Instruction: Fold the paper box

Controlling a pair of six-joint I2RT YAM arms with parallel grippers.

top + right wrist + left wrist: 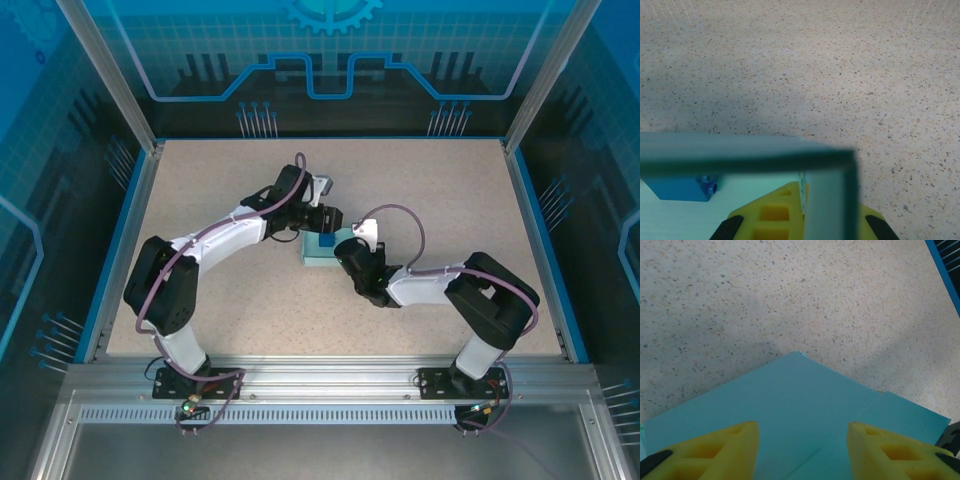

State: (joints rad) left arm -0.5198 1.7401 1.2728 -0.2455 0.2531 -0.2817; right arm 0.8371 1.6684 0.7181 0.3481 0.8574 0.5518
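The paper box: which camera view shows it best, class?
Left wrist: the paper box shows broad cyan panels and a crease. Top external shows it small, partly covered; right wrist shows a blurred raised wall corner.

a speckled beige table (430, 200) sits under even light, with soft shadows on it. a blue rim (536, 220) edges the table at left, right and far side. silver posts (108, 75) rise at its far corners. blue panels (330, 50) with circuit lines and a gear (332, 12) stand behind the table. a slotted rail (320, 412) runs along its near edge.

High rear view down onto the table (200, 200); both wrist views close over the same paper box (790, 405).
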